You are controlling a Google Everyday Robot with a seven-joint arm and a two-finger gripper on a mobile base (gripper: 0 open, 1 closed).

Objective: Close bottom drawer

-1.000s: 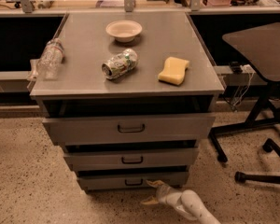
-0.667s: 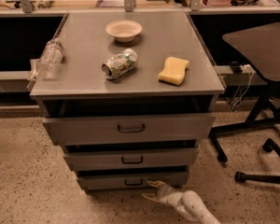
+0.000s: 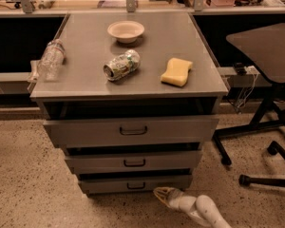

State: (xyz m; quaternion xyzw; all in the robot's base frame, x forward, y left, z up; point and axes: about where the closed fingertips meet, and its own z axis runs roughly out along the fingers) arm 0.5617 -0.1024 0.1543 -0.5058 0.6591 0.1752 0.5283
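The bottom drawer [image 3: 135, 184] is the lowest and narrowest grey front of the three-drawer cabinet, with a small dark handle [image 3: 136, 186]. A dark gap shows above its front, as with the two drawers above it. My gripper [image 3: 157, 194] is low near the floor, just right of and in front of the drawer's right half. It points left toward the drawer front and holds nothing. Its white arm [image 3: 204, 212] runs off to the bottom right.
On the cabinet top [image 3: 85, 80] lie a white bowl [image 3: 126, 31], a crushed can [image 3: 121, 65], a yellow sponge [image 3: 176, 71] and a plastic bottle [image 3: 50, 59] at the left edge. A dark chair with wheeled legs [image 3: 266, 122] stands to the right. Speckled floor lies all around.
The gripper has moved slightly right and back from the bottom drawer's front. The drawers look unchanged.
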